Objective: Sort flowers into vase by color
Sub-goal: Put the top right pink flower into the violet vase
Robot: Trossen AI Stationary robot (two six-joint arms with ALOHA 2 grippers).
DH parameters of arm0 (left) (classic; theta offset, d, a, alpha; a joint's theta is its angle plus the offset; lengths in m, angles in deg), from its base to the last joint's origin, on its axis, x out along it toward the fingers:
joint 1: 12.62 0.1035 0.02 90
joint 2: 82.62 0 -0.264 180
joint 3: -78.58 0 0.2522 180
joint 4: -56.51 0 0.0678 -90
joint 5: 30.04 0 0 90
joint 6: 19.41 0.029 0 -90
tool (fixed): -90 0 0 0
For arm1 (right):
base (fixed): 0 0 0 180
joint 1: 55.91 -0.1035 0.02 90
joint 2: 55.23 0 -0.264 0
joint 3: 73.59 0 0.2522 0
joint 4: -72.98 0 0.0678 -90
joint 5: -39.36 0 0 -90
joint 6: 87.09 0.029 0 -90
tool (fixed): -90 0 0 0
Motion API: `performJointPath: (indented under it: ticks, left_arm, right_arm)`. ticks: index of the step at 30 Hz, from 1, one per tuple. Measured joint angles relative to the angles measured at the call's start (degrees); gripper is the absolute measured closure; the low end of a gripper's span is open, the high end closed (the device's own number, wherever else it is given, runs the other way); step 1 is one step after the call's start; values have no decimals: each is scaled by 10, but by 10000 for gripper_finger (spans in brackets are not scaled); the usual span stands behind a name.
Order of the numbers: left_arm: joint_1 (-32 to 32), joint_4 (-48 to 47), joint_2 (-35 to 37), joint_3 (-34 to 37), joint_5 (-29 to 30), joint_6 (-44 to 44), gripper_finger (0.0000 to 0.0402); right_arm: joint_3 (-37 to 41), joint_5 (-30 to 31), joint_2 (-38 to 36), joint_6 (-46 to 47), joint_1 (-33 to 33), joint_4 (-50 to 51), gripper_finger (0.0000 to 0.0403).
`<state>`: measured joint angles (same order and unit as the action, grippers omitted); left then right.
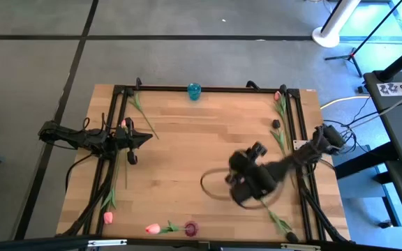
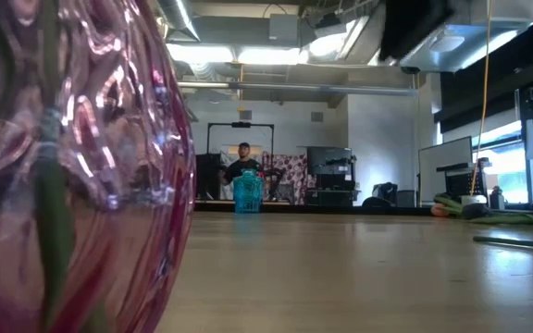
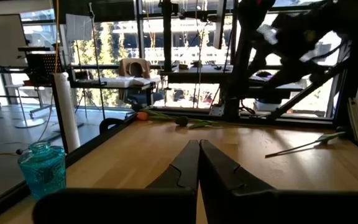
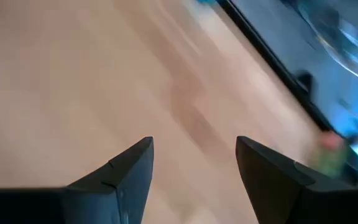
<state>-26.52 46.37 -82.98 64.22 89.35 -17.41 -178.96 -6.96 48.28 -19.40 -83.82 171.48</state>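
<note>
Flowers [image 1: 280, 118] are seen scattered along the table's edges, with one pink bloom [image 1: 153, 228] beside the red vase [image 1: 191, 228]; the blue vase [image 1: 194, 90] looks empty. Nothing is held: the right gripper [image 1: 246, 183] is spread over bare wood mid-table, the left gripper [image 1: 147, 138] pinched closed at the left.

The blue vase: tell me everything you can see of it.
The blue vase is a small teal jar of see-through glass with a ribbed, textured body and a narrower neck. It stands upright at the middle of the table's far edge, beside the dark frame rail. In the low view and the left wrist view no flower shows in it. Nothing touches it but the wood it stands on; both grippers are well away.
</note>
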Motion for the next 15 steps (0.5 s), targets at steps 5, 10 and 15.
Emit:
performJointPath:
  ticks: [5, 10, 15]
  left_arm:
    - [0, 0, 0, 0, 0, 0, 398]
    - [0, 0, 0, 0, 0, 0, 398]
    - [0, 0, 0, 0, 0, 0, 398]
  right_arm:
    - [114, -72, -40, -19, 112, 16, 173]
    - [255, -109, -102, -83, 253, -43, 173]
    - [360, -151, -139, -184, 424, -176, 173]
